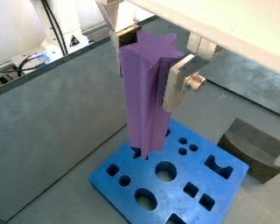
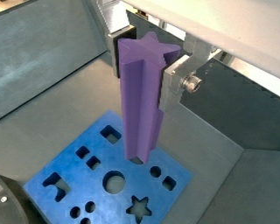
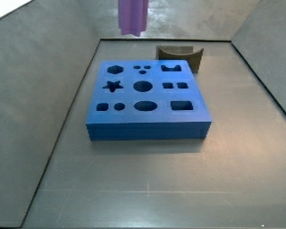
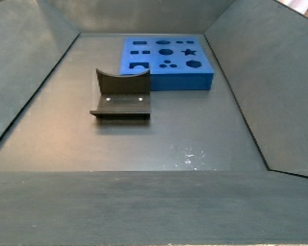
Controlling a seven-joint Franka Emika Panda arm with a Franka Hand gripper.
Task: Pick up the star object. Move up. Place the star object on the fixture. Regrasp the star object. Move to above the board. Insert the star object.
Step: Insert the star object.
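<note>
My gripper [image 1: 149, 61] is shut on the star object [image 1: 147, 96], a long purple ridged bar held upright by its top end; it shows in both wrist views [image 2: 140, 96]. The bar hangs high above the blue board [image 1: 166, 179], with its lower end over the board [image 2: 101, 179]. In a side view only the bar's lower end [image 3: 132, 15] shows at the top edge, above the board [image 3: 148, 100]; the gripper is out of frame there. The dark fixture [image 3: 180, 57] stands beside the board, also seen in a side view [image 4: 119, 96]. The star hole [image 3: 112, 87] is empty.
Grey walls enclose the grey floor [image 3: 157, 179] on all sides. The board [image 4: 168, 61] sits towards one end of the bin. The fixture [image 1: 254, 149] is close to the board's edge. Cables [image 1: 38, 57] lie outside the wall.
</note>
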